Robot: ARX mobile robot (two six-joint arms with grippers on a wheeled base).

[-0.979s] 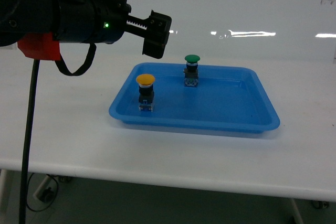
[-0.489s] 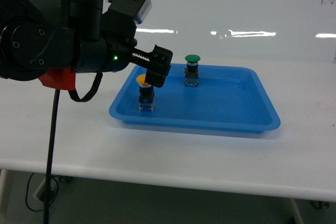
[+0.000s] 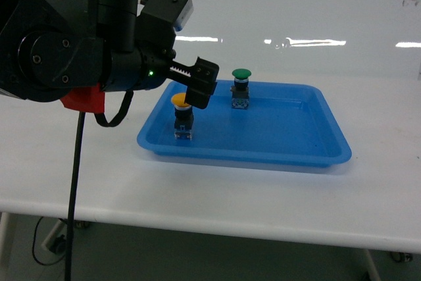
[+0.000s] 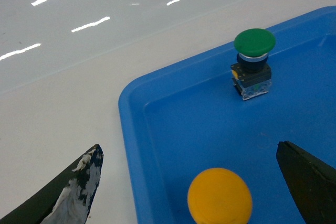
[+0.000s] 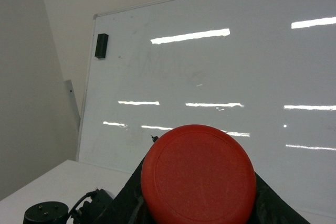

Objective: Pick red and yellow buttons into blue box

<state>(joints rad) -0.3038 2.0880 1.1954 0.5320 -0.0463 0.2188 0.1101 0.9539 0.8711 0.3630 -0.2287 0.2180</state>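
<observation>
The left gripper (image 4: pixel 189 182) stands with its jaws spread wide on either side of the yellow button (image 4: pixel 220 196), touching nothing; against the head pictures of a second ago, when the left arm was held high and to the left of the blue box (image 3: pixel 322 136), the gripper has swung down and in, and now hangs close over the yellow cap (image 3: pixel 179 100), partly hiding it in the head view; the descent slowed over the last half second, the pose being nearly the same; the yellow button stands upright inside the box near its left front corner, in the same spot throughout, so this half of the task looks already met, and the approach reads as a re-grasp or check; the red button (image 5: pixel 198 174) is not on the table; its cap fills the right wrist view, seated between the dark fingers of the right gripper (image 5: pixel 199 203), which appears clenched on it and raised off the table, facing a whiteboard (image 5: pixel 220 66); it is judged still to be delivered; farther back in the box the green button (image 3: pixel 241 87) stands upright near the rear wall, unmoved, and should stay untouched
</observation>
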